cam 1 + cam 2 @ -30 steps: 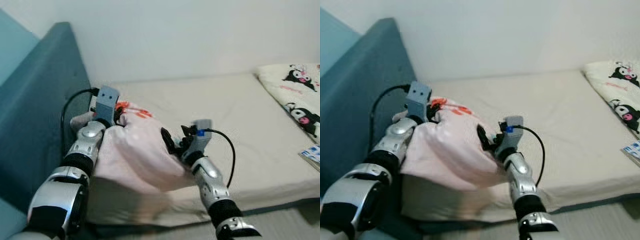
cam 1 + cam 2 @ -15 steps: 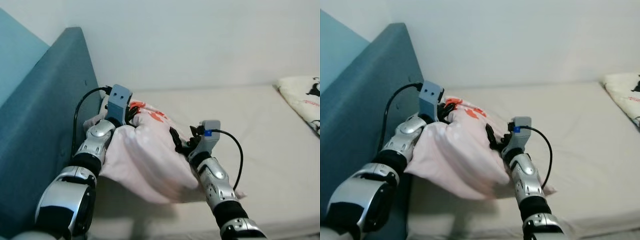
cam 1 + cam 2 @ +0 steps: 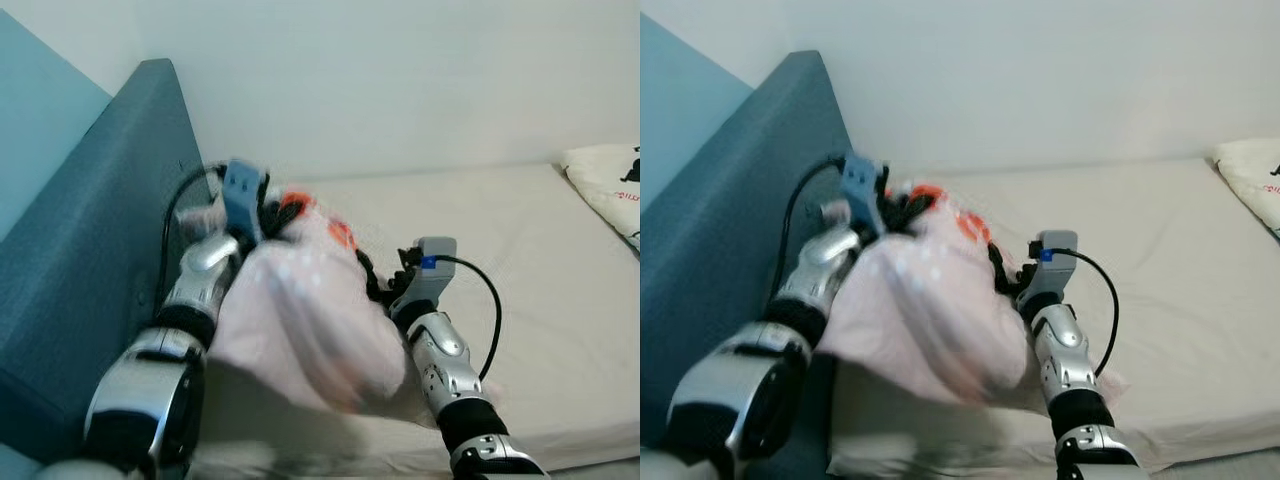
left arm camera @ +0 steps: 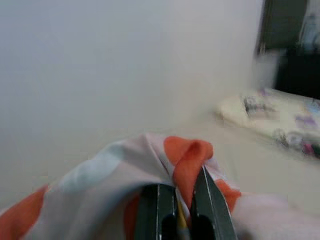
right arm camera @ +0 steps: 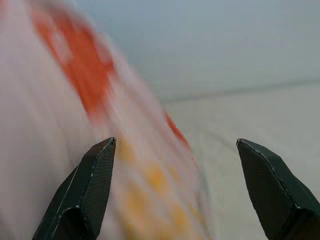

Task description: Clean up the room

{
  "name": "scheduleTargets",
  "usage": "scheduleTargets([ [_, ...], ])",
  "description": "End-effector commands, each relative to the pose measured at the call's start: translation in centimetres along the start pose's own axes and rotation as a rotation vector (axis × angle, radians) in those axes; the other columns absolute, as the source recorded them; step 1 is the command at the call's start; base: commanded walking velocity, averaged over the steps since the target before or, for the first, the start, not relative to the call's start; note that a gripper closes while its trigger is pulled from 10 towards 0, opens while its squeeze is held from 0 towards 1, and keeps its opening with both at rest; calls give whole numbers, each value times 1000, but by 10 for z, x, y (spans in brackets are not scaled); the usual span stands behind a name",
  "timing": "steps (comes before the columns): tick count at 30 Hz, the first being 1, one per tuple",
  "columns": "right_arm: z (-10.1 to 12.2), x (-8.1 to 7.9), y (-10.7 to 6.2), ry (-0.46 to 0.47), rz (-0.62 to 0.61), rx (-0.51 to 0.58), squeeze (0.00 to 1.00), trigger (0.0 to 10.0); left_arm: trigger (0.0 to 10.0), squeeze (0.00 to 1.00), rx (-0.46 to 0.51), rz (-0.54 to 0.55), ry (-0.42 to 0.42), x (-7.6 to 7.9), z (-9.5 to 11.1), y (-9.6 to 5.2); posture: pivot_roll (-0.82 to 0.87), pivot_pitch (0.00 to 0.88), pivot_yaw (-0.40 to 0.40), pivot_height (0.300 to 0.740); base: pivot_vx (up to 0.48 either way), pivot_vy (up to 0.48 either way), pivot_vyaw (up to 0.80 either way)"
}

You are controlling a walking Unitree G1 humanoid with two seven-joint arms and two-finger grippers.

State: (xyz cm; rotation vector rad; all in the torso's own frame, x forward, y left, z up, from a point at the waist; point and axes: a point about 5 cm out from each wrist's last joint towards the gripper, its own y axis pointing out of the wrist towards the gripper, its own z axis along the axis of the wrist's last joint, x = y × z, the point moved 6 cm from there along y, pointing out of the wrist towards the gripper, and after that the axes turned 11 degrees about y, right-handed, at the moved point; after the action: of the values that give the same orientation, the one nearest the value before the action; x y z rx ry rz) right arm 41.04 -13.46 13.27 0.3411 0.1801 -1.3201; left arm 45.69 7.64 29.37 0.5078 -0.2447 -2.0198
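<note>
A pale pink pillow (image 3: 300, 330) with orange and yellow spots lies blurred on the cream bed (image 3: 520, 250), up against the teal headboard (image 3: 90, 240). My left gripper (image 3: 272, 212) is shut on a fold of the pillow's fabric (image 4: 187, 160) at its far end. My right gripper (image 3: 378, 288) stands open beside the pillow's right side, its fingers (image 5: 95, 185) spread wide with the pillow's cloth (image 5: 75, 125) close in front of them.
A cartoon-print pillow (image 3: 610, 185) lies at the bed's far right. A white wall (image 3: 400, 80) runs behind the bed. The mattress between the two pillows (image 3: 500, 220) is bare.
The right gripper has let go of the pillow and now stands open. The left gripper has lifted the pillow's end higher; the pillow is blurred with motion.
</note>
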Motion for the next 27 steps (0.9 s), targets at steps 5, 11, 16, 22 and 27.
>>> scheduleTargets([
  [5,-14,2,-9,12,-15,-37,0,10000,10000,0,396,234,133,-54,133,16,-223,97,40,740,0,0,0],
  [11,-22,2,-21,19,-25,-47,0,10000,10000,0,70,383,405,-83,61,-6,-244,150,48,740,0,0,0],
  [16,-37,7,-40,25,-45,-93,0,10000,10000,0,-258,331,389,-74,-46,-51,-243,207,39,740,0,0,0],
  [22,-42,5,-51,30,-57,-106,0,10000,10000,0,-427,209,441,-43,-108,-87,-266,262,37,740,0,0,0],
  [27,-47,4,-67,37,-70,-130,0,10000,10000,0,-563,107,599,-31,-142,-118,-290,311,36,740,0,0,0],
])
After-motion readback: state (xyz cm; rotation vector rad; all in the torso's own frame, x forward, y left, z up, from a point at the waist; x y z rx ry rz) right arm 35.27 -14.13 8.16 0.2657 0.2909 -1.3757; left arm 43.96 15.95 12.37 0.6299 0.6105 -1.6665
